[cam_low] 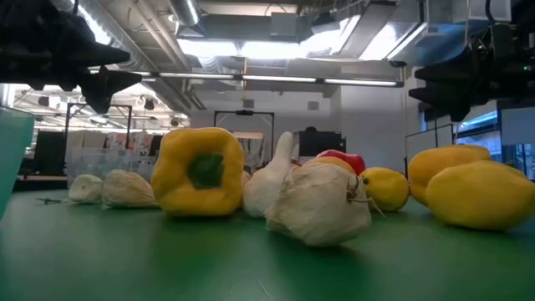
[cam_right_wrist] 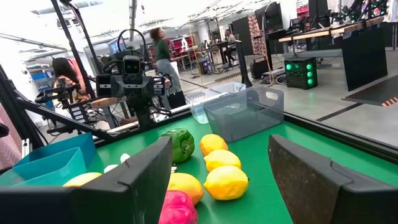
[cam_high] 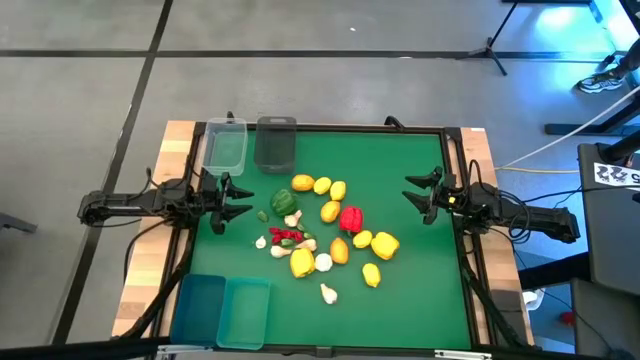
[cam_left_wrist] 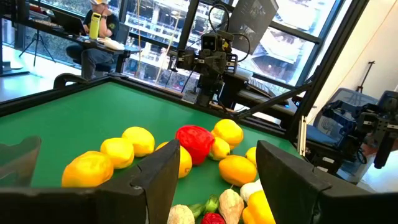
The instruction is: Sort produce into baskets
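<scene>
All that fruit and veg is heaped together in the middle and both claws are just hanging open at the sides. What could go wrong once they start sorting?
Crowding: the produce pile is packed tight, so an open left claw reaching in may nudge neighbours aside. The round lemons would likely roll across the green mat.

Small pieces: the chilies lie wedged among garlic bulbs, so a grab could catch two things or miss.

Shared space: the right claw faces the same pile; both arms reaching in could meet.

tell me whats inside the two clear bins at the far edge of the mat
Nothing shows inside either clear bin; the high view sees bare bottoms through both. All produce lies loose on the green mat. No part looks covered.
</scene>
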Available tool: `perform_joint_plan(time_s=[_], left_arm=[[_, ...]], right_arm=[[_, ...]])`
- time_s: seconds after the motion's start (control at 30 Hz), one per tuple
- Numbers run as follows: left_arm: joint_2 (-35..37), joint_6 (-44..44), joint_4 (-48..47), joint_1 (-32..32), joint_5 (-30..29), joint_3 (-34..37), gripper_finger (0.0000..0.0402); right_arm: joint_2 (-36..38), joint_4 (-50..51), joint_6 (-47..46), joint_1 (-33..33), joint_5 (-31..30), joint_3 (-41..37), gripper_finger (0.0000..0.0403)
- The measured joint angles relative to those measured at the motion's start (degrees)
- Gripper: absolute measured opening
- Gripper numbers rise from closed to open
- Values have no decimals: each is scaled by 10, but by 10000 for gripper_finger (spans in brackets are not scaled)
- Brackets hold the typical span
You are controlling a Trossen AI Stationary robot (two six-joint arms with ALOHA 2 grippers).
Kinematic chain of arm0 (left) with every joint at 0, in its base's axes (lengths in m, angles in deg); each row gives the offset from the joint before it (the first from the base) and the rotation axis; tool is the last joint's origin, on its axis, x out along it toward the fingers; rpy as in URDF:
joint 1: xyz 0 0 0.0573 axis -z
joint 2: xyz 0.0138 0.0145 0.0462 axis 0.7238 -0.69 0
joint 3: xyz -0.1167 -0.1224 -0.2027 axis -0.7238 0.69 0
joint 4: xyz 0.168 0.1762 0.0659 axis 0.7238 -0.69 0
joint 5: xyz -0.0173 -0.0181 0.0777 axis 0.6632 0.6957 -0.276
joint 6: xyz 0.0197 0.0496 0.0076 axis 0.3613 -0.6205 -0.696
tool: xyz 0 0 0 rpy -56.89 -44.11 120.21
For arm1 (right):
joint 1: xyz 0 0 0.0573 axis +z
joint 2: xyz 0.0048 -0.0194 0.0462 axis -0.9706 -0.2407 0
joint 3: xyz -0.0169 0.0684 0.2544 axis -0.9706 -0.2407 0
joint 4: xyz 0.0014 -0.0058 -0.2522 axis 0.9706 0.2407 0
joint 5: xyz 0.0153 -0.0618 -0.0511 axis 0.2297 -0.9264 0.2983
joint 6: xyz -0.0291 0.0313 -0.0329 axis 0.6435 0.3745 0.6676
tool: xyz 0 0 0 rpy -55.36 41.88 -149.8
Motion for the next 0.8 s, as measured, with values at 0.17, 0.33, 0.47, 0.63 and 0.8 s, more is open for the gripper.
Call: perform_joint_plan(time_s=[0.17, 0.33, 0.47, 0.63, 0.8], left_arm=[[0, 0, 0, 0, 0, 0, 208], [0, 0, 0, 0, 0, 0, 208], [0, 67, 5, 0, 0, 0, 208], [0, 258, 16, 0, -35, -1, 208], [0, 303, 16, 0, -112, -1, 208]], right_arm=[[0, -1, 0, 0, 0, 0, 261], [0, -2, -56, 0, 9, 0, 261], [0, -18, -193, 0, 13, 0, 261], [0, -29, -307, 0, 2, 0, 261], [0, -30, -355, 0, -21, 0, 261]])
